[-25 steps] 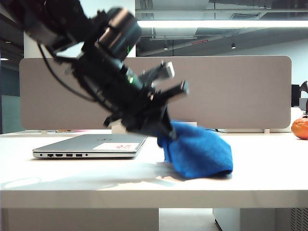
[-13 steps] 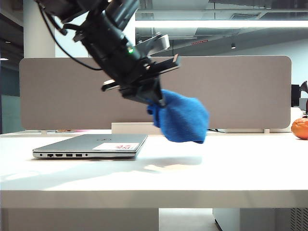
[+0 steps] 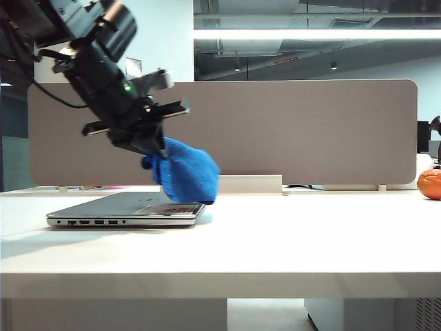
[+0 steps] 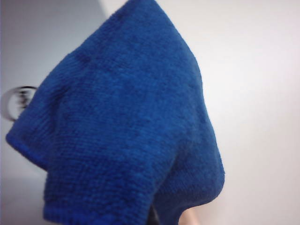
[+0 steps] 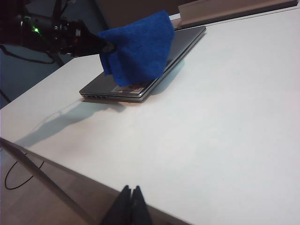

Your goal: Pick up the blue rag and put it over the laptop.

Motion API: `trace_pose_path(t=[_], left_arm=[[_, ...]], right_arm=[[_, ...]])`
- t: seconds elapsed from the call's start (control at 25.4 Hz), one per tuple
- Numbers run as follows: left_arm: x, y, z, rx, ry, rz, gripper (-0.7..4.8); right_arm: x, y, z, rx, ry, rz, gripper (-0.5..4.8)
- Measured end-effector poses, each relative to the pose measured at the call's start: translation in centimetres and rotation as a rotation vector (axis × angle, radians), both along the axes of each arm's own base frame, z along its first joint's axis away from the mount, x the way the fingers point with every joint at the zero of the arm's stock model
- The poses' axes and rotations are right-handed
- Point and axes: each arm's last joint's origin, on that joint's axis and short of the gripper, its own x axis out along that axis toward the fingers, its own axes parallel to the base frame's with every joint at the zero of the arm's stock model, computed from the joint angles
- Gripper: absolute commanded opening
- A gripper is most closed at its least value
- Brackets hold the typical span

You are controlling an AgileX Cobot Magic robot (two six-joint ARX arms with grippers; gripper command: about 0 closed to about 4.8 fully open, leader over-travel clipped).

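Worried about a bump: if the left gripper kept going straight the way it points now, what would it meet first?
Probably the thin silver-grey laptop. The left gripper, shut on the soft royal-blue microfibre rag, points down and rightward over the lid; the hanging rag would touch first. Depth is uncertain.

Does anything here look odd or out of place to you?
Nothing looks damaged or spilled. The left pincer holds the blue rag bunched up, dangling over one end of the closed laptop. The right pincer is shut, over the table edge.
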Motion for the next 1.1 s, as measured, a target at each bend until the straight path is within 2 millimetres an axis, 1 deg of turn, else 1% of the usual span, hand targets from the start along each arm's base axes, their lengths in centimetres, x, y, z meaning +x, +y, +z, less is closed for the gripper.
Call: trace_pose_path(t=[0.24, 0.39, 0.47, 0.55, 0.71, 0.75, 0.79, 0.83, 0.87, 0.94, 1.06, 1.1], left_arm=[[1.7, 2.9, 0.3, -0.017, -0.059, 0.084, -0.06], [2.3, 2.7, -0.4, 0.007, -0.086, 0.072, -0.06], [2.8, 2.5, -1.9, 0.061, -0.084, 0.043, -0.06], [3.0, 2.5, -2.7, 0.095, -0.073, 0.06, -0.06], [3.2, 2.7, -2.9, 0.149, -0.086, 0.125, 0.01], [3.3, 2.8, -2.9, 0.159, -0.091, 0.143, 0.2], [3.3, 2.8, -2.9, 0.167, -0.094, 0.155, 0.54], [3.3, 2.8, -2.9, 0.171, -0.095, 0.162, 0.96], [3.3, 2.9, -2.9, 0.174, -0.095, 0.167, 1.54], [3.3, 2.9, -2.9, 0.181, -0.098, 0.163, 2.15], [3.3, 2.9, -2.9, 0.193, -0.103, 0.155, 2.26], [3.3, 2.9, -2.9, 0.195, -0.103, 0.154, 2.43]], right_arm=[[-0.1, 0.2, 0.0, 0.0, 0.0, 0.021, 0.0], [-0.1, 0.2, 0.0, 0.0, 0.0, 0.022, 0.0], [-0.1, 0.2, 0.0, 0.0, -0.001, 0.022, 0.0], [-0.1, 0.2, 0.0, 0.0, -0.001, 0.022, 0.0], [-0.1, 0.2, 0.0, 0.0, 0.0, 0.022, 0.0], [-0.1, 0.2, 0.0, 0.0, 0.0, 0.022, -0.01], [-0.1, 0.2, 0.0, 0.0, -0.001, 0.022, 0.0], [-0.1, 0.2, 0.0, 0.0, 0.0, 0.022, 0.0], [-0.1, 0.2, 0.0, 0.0, -0.001, 0.022, 0.0], [-0.1, 0.2, 0.0, 0.0, 0.0, 0.022, 0.0], [-0.1, 0.2, 0.0, 0.0, -0.001, 0.022, 0.0], [-0.1, 0.2, 0.0, 0.0, -0.001, 0.022, -0.01]])
